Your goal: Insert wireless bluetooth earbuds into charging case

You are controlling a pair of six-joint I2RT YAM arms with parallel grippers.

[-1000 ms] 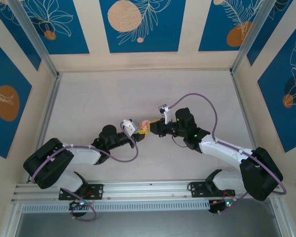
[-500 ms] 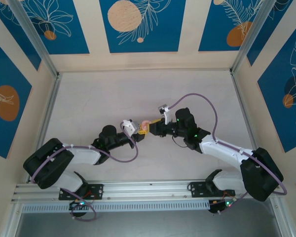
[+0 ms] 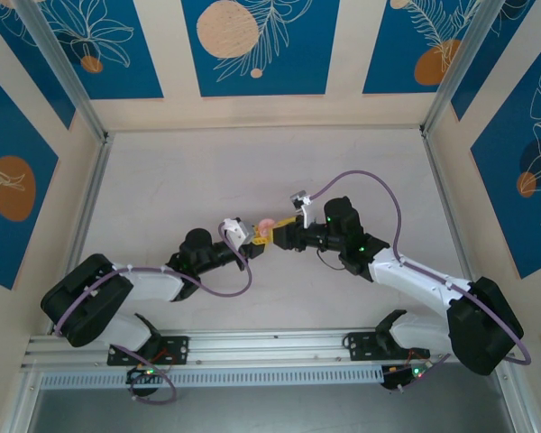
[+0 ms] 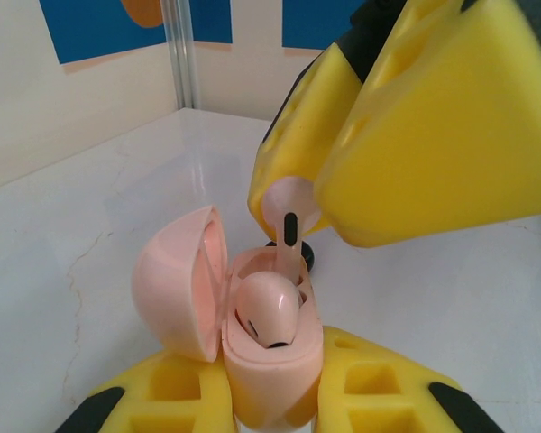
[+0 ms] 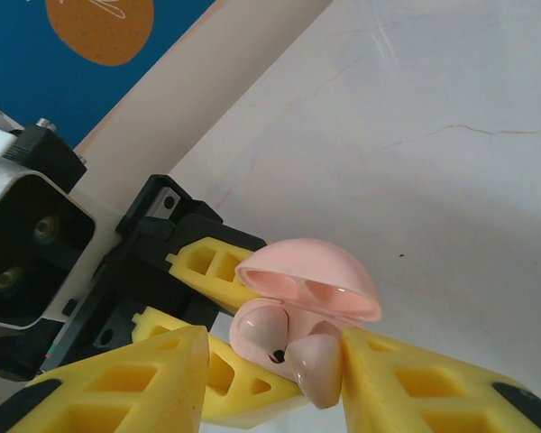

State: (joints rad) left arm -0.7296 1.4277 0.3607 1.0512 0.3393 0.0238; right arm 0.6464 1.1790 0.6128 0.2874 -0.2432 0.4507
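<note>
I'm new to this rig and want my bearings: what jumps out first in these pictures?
The open pink charging case stands out, clamped in the left gripper at the scene's centre, with one pale pink earbud already seated in it. Right at its mouth, a second pink earbud sits between the yellow fingers of the right gripper, which stand apart.

Pale marbled table (image 3: 207, 171), faint hairline cracks; small dark item (image 4: 305, 258) on it, too hidden to identify.
</note>
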